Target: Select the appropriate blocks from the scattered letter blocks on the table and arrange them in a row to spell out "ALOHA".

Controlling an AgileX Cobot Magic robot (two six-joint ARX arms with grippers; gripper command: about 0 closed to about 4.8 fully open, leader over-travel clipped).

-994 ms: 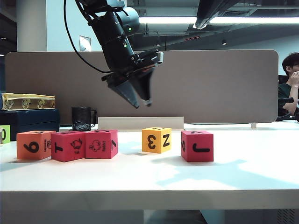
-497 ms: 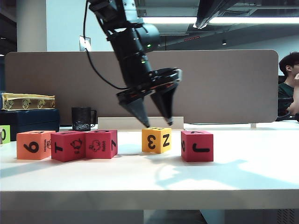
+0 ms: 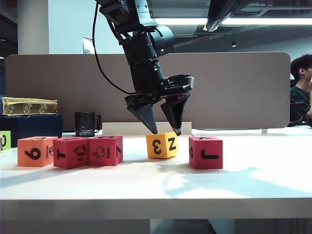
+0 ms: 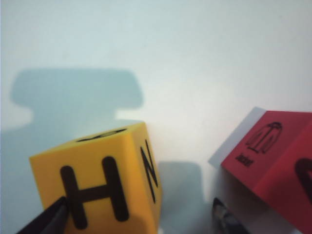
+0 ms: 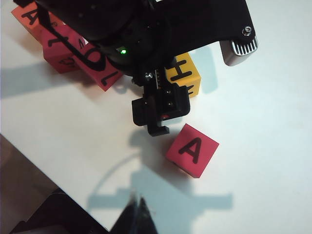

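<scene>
Left gripper (image 3: 163,131) hangs spread wide right over the yellow block (image 3: 162,145) mid-frame on the table (image 3: 243,180), fingertips at its top edges; that block reads 3, N, and H on top. A magenta block (image 3: 205,152) just right shows J, with A on top. Three blocks (image 3: 70,151) sit in a row at left: 6, T, and little pictures. Black mug (image 3: 85,124) behind. Right gripper (image 5: 138,214) is pressed together, high over the table and away from every block.

The left gripper (image 3: 164,131) is standing wide open right over the yellow block (image 3: 162,145); the lone red block (image 3: 205,152) is sitting near, crowding one side; a wider gap is lying open toward the three-block row (image 3: 70,151); the right gripper (image 5: 138,213), shut, is hanging above bare table (image 3: 253,180).
</scene>
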